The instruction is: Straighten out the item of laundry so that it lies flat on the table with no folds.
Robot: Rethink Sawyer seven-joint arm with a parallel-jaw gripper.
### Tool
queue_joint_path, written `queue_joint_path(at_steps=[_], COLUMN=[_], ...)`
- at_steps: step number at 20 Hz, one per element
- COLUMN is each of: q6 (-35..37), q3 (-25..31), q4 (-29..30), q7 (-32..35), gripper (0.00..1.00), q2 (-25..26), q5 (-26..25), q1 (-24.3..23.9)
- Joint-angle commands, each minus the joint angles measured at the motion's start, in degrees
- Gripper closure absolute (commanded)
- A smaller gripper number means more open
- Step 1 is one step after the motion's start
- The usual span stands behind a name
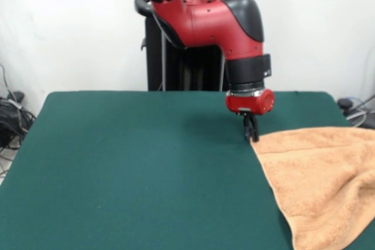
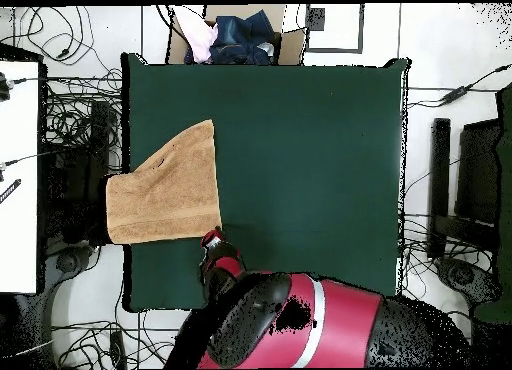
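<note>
The tan towel lies at the right side of the dark green table in the front view, with a soft fold running across its right part. In the overhead view the towel lies at the table's left edge, and part of it hangs past that edge. My gripper points slantwise down at the towel's far left corner and is shut on that corner, down at the tabletop. In the overhead view the gripper is at the towel's bottom right corner.
A box with clothes stands beyond the table's top edge in the overhead view. Cables and black equipment lie on the floor around the table. The robot's pedestal stands behind the table's far edge.
</note>
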Motion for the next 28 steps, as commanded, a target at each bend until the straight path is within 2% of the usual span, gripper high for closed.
queue_joint_path(at_steps=[1,6,9,15,20,24,28], q6=[2.72,2.86,4.40,7.31,7.68,7.48,11.44], q3=[0.39,0.26,1.04,1.51,-0.37,-1.57,0.30], q4=[-12.80,-12.05,-10.40,-6.67,-6.94,-7.56,-8.93], q7=[5.47,6.00,5.86,2.50,0.03,0.12,-0.20], gripper=[1.00,1.00,1.00,1.00,1.00,1.00,1.00], q2=[7.24,6.98,6.39,6.83,8.88,9.52,9.14], q5=[4.45,5.68,3.73,-7.42,-18.57,-24.45,-31.30], q1=[1.74,2.56,1.37,-4.69,-9.23,-10.79,-15.06])
